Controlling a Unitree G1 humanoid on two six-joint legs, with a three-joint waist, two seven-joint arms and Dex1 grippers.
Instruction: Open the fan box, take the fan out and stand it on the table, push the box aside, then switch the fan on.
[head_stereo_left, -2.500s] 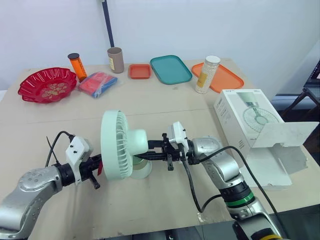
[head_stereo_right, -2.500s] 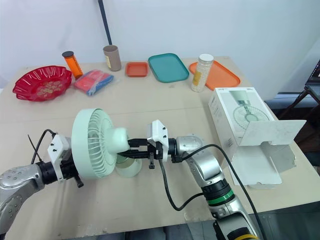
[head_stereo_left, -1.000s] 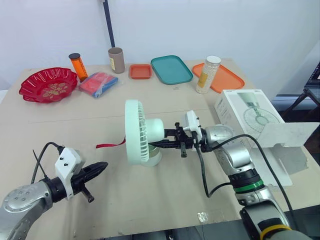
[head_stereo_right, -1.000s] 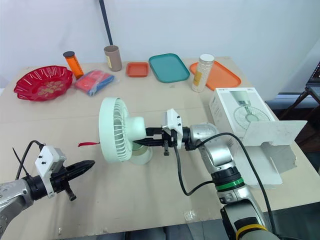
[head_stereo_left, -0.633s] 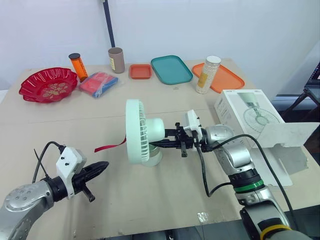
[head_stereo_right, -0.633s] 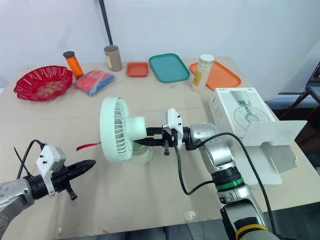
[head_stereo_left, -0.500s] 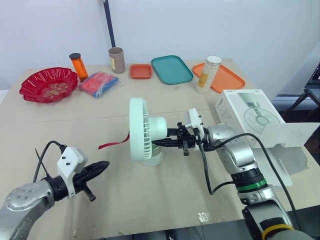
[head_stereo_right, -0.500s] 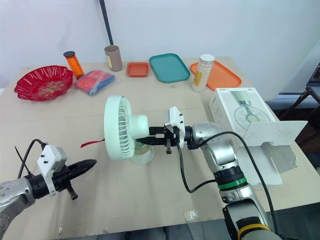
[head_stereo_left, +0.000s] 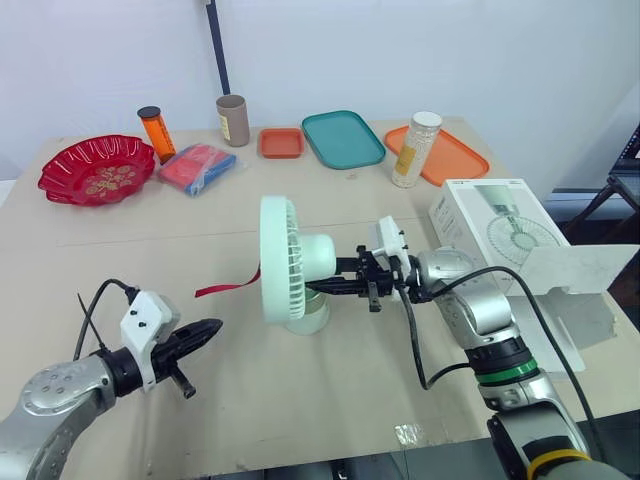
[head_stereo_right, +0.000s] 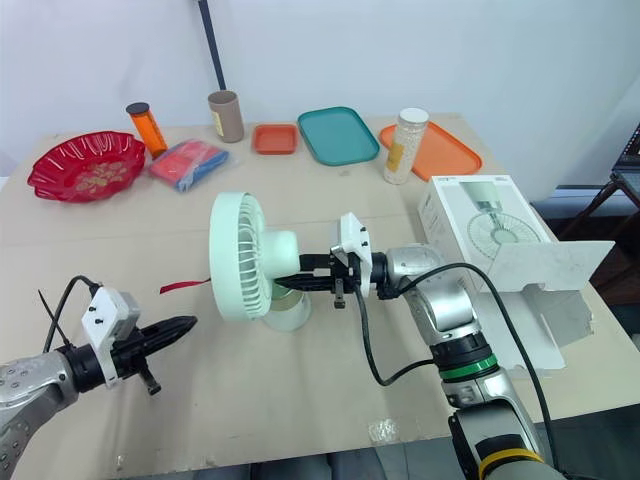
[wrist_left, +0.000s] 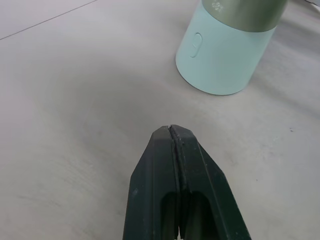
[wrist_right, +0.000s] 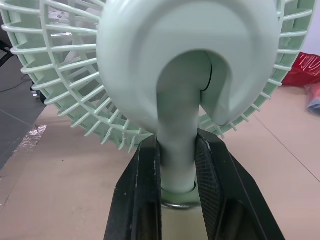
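Two grippers: right gripper (head_stereo_right: 287, 282) on the fan (head_stereo_left: 290, 262), left gripper (head_stereo_left: 210, 329) free.
Fan: upright in the middle of the table (head_stereo_left: 330, 390), round base flat on the top, grille facing the robot's left.
Right gripper: pinching the fan's neck, one finger on each side, just above the base.
Left gripper: fingers pressed together, empty, low over the table, tip aimed at the fan's base, apart from it.
Button (wrist_left: 198, 44): on the side of the base, facing the left gripper.
Ribbon (head_stereo_left: 225, 288): red, stretching from the grille toward the robot's left.
Box (head_stereo_left: 490, 225): on the table to the fan's right, flap open, apart from the fan.
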